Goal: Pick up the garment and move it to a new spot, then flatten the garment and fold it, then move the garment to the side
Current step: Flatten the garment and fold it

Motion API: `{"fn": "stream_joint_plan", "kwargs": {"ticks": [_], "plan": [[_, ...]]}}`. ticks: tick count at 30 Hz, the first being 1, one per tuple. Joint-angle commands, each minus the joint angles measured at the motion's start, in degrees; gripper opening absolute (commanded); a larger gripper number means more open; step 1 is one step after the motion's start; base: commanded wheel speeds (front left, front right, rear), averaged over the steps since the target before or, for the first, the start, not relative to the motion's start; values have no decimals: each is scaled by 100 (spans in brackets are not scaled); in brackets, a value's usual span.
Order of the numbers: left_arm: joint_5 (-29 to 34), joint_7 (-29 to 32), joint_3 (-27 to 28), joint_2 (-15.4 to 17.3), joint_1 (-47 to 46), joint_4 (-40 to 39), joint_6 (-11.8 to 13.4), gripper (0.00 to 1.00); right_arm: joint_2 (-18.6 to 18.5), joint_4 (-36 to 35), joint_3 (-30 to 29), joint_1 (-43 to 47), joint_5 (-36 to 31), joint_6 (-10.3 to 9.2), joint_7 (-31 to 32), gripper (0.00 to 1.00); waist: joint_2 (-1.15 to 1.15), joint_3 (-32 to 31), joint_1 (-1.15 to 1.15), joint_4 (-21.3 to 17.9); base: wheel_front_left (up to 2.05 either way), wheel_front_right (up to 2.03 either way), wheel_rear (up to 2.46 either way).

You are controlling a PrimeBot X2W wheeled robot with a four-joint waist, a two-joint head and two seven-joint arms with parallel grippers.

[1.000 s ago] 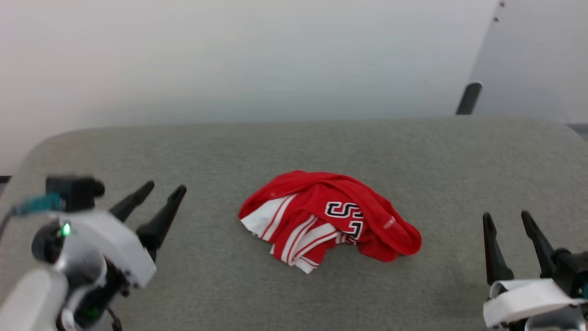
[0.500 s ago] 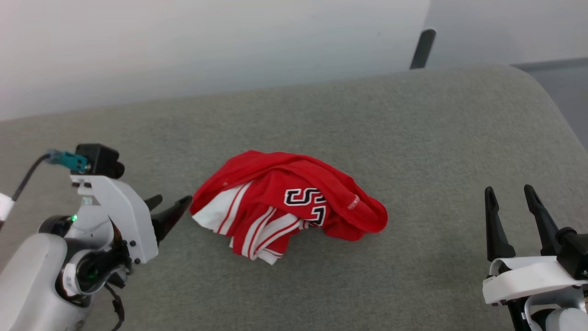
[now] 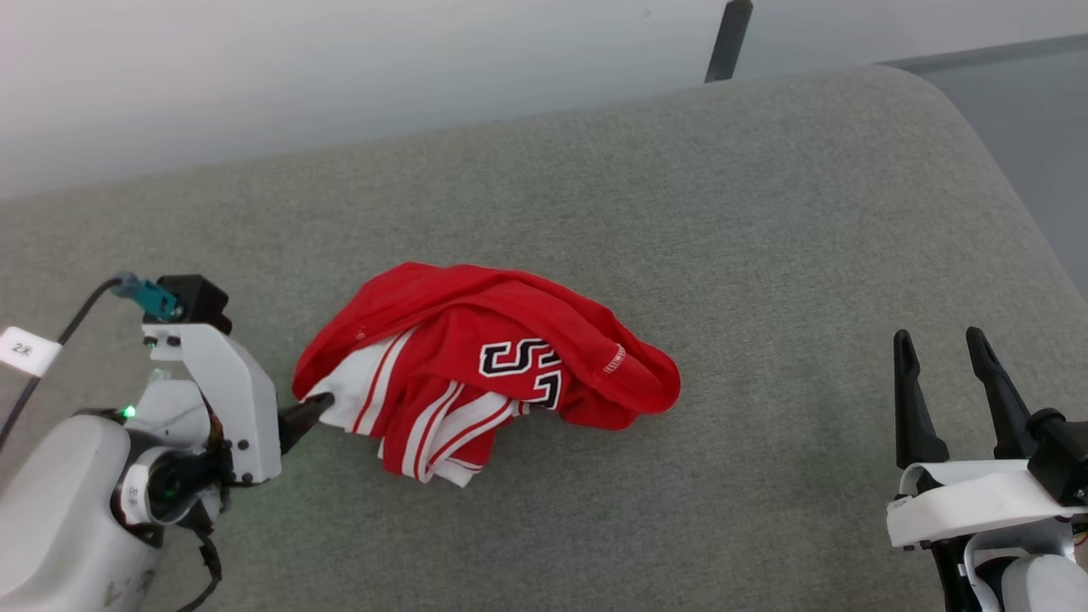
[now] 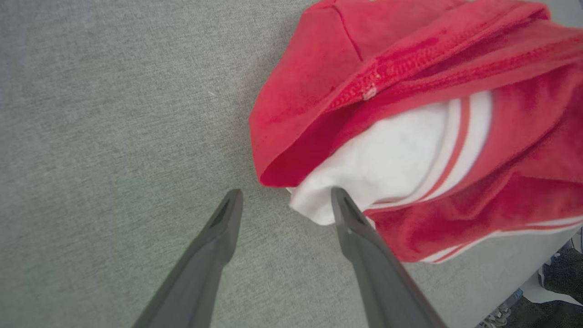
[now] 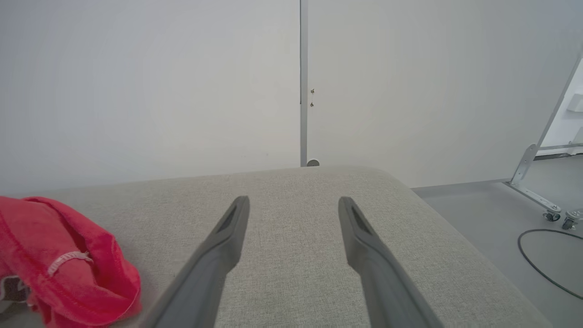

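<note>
Your left hand (image 3: pixel 308 413) sits low at the left edge of the garment (image 3: pixel 484 357), its arm reaching in from the lower left. Its fingers are spread apart and grip nothing. In the left wrist view, one fingertip (image 4: pixel 338 196) meets the folded white sleeve while the other hangs over the bare bench (image 3: pixel 722 212). The garment lies crumpled mid-bench, red with striped white sleeves. Your right hand (image 3: pixel 936 340) rests well to the garment's right, fingers pointing up the head view, apart and empty.
</note>
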Motion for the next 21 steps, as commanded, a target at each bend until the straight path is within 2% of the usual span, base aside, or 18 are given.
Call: {"fn": "stream_joint_plan", "kwargs": {"ticks": [1, 6, 7, 8, 9, 10, 11, 16, 21], "plan": [[44, 12, -18, -17, -83, 59, -17, 100, 10, 13, -12, -62, 11, 0, -45, 100, 0, 40, 0, -45, 0, 0, 0], [16, 52, -81, -88, -144, 279, -45, 100, 28, 33, -50, -74, 5, 0, -69, 100, 0, 73, 0, -60, 0, 0, 0], [-18, 60, -79, -123, -160, 319, -40, 91, 29, 37, -62, -80, 3, 0, -71, 100, 0, 80, 0, -56, 0, 0, 0], [-26, 75, -85, -143, -167, 351, -38, 76, 31, 39, -70, -84, -2, 0, -75, 100, 0, 84, 0, -49, 0, 0, 0], [-69, 78, -84, -166, -168, 380, -50, 46, 35, 42, -76, -90, -6, 0, -81, 100, 0, 86, 0, -41, 0, 0, 0], [-88, 68, -86, -190, -180, 396, -77, 25, 36, 43, -86, -96, -12, 1, -85, 100, 0, 86, 0, -30, 0, 0, 0], [-128, 31, -65, -231, -193, 417, -104, 0, 39, 42, -93, -104, -13, 0, -86, 100, 0, 85, 0, -19, 0, 0, 0], [-267, 11, -3, -331, -280, 498, -139, 0, 43, 18, -130, -105, -40, 0, -91, 100, 0, 68, 0, 49, 0, 0, 0], [-319, 25, 70, -267, -317, 454, -74, 0, 44, -1, -150, -79, -68, 0, -83, 100, 0, 49, 0, 108, 0, 0, 0]]}}
